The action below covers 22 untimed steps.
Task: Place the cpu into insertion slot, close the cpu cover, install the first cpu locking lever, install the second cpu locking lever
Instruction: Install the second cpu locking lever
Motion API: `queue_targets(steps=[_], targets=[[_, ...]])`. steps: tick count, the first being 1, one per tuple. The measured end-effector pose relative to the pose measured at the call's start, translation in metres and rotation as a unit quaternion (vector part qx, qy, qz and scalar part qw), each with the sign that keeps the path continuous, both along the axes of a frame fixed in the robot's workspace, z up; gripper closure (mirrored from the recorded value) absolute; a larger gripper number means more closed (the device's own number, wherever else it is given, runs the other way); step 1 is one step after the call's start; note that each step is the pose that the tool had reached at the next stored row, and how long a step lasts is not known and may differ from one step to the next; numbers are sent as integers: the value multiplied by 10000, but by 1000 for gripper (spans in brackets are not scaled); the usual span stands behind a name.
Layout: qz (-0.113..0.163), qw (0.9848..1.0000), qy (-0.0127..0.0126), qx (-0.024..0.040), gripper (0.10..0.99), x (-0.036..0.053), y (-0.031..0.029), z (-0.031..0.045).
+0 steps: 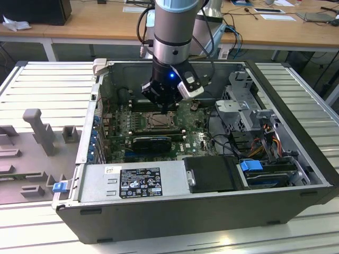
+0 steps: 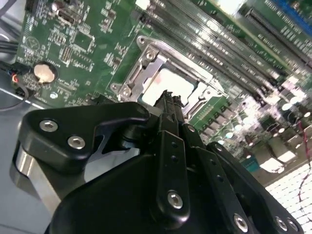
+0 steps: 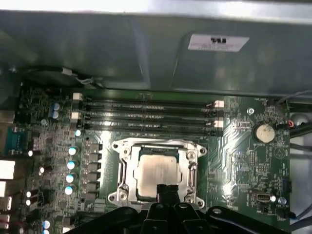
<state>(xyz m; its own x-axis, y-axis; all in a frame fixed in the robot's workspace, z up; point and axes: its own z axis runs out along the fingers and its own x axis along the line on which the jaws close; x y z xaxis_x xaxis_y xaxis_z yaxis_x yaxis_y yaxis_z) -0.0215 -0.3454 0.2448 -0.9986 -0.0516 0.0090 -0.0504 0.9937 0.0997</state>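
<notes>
The cpu (image 3: 157,170) lies flat in the insertion slot (image 3: 117,146) of the green motherboard, silvery top up. The cpu cover (image 3: 127,168), a thin silver frame, lies down around it, and the chip shows through its window. My gripper (image 3: 166,191) hovers just over the socket's edge, black fingers pressed together and nothing between them. In the second wrist view the gripper (image 2: 168,97) points at the cpu (image 2: 170,83). In the exterior view the gripper (image 1: 159,103) hangs inside the open computer case above the cpu (image 1: 158,121). The locking levers lie flat along the socket's sides.
Long black memory slots (image 3: 146,114) run beside the socket, under the grey case wall (image 3: 146,48). A coin battery (image 3: 264,132) sits on the board. A black graphics card (image 1: 151,143), the power supply (image 1: 132,182) and a drive cage (image 1: 249,106) crowd the case.
</notes>
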Motion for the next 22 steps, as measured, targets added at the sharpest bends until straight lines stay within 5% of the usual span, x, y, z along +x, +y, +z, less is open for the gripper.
queue_targets(steps=[8, 22], targets=[[9, 10000, 0, 16, 980, 0, -266, -30], [141, 9999, 0, 80, 980, -346, -354, -134]])
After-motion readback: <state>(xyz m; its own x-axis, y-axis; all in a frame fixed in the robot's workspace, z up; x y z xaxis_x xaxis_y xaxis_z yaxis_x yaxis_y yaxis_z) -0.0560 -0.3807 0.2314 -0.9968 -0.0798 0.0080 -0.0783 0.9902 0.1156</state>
